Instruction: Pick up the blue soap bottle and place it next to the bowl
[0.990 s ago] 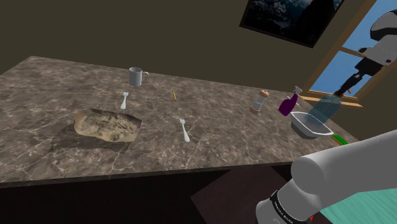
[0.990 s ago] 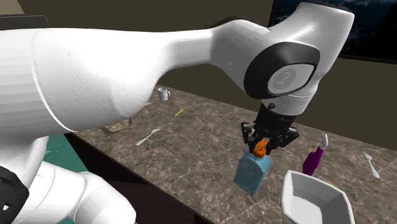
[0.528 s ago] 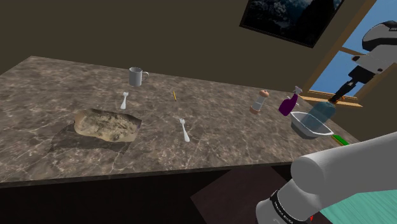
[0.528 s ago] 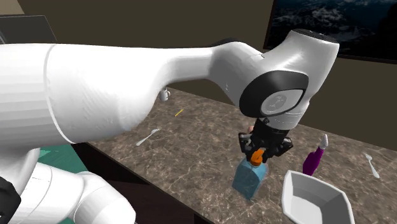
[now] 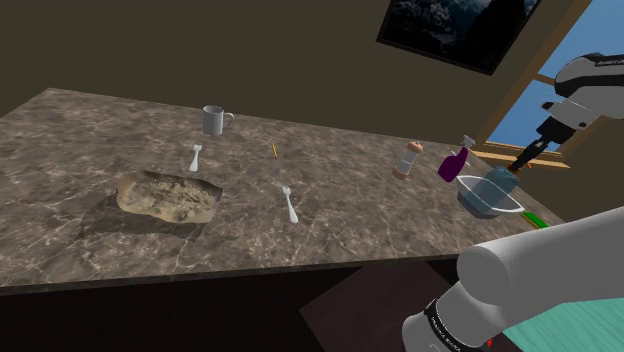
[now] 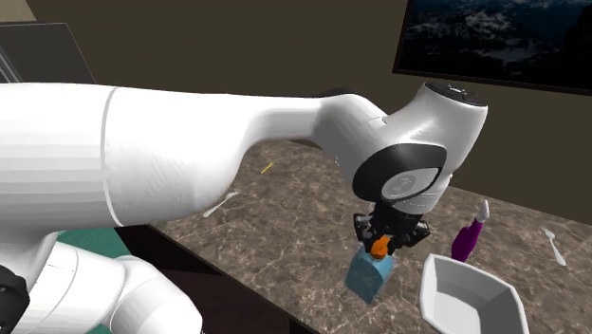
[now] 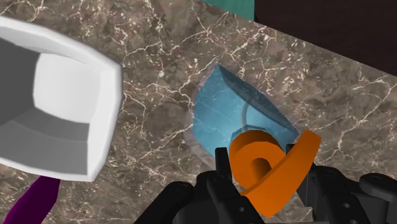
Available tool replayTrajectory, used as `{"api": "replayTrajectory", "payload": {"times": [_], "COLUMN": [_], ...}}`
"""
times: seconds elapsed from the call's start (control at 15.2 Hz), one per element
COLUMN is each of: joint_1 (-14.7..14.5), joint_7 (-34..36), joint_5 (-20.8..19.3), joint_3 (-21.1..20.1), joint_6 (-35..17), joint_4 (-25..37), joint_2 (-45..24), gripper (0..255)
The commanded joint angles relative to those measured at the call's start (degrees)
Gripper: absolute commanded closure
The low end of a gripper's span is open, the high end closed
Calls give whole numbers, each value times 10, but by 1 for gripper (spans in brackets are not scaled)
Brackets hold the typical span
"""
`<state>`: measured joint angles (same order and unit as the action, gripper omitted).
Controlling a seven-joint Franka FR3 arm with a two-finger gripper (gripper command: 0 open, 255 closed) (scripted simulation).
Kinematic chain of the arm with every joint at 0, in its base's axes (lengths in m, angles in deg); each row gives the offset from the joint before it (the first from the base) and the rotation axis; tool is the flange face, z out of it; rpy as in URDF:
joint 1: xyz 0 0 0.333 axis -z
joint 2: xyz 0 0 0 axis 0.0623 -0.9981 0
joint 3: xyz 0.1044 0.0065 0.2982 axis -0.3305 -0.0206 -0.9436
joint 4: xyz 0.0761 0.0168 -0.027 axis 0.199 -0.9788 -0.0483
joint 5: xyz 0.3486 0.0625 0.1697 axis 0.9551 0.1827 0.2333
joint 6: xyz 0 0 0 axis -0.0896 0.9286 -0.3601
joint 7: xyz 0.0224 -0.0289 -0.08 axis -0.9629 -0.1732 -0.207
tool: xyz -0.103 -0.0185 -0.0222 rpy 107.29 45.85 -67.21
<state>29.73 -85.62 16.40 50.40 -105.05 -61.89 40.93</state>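
Counter (image 5: 80,130), dark veined stone, shoulder view left to right: lumpy tan loaf (image 5: 167,195) near the front edge, white utensil (image 5: 195,157) just behind it, grey mug (image 5: 213,120) further back. Then a thin yellow pencil (image 5: 274,150), and a white fork (image 5: 290,203) nearer the front. Well to the right is a small bottle (image 5: 407,158) with a brownish cap, upright. Purple spray bottle (image 5: 453,163) stands beside that. Pale bowl (image 5: 480,206) is just right of the purple one. Blue soap bottle (image 5: 500,180) overlaps the bowl's far side in this view, and the black gripper (image 5: 520,163) sits on top of it, with the arm coming in from the upper right.

Second exterior view, left to right: big white arm across the frame, fork (image 6: 220,203), pencil (image 6: 267,168). Then gripper (image 6: 389,239) pointing down with its fingers closed on the orange pump (image 6: 379,246) of the blue soap bottle (image 6: 366,277). The bottle leans a little near the counter's front edge. Cannot tell if its base touches the stone. Bowl (image 6: 436,285) is just to its right and purple spray bottle (image 6: 468,237) behind the bowl.

Wrist view: purple spray bottle (image 7: 35,200) pokes out past the bowl (image 7: 108,127). A strip of counter separates the bowl from the blue soap bottle (image 7: 229,114), so they are near but not touching. Gripper (image 7: 266,177) clasps the orange pump (image 7: 270,168) between both fingers.
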Motion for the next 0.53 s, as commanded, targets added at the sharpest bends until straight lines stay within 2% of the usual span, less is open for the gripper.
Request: {"api": "replayTrajectory", "payload": {"times": [0.0,0.46], "joint_1": [1,2], "joint_7": [-1,-7], "joint_5": [-1,-2], "joint_3": [3,15], "joint_6": [-17,-71], "joint_4": [-17,-64], "joint_2": [0,-8], "gripper": [255,255]}}
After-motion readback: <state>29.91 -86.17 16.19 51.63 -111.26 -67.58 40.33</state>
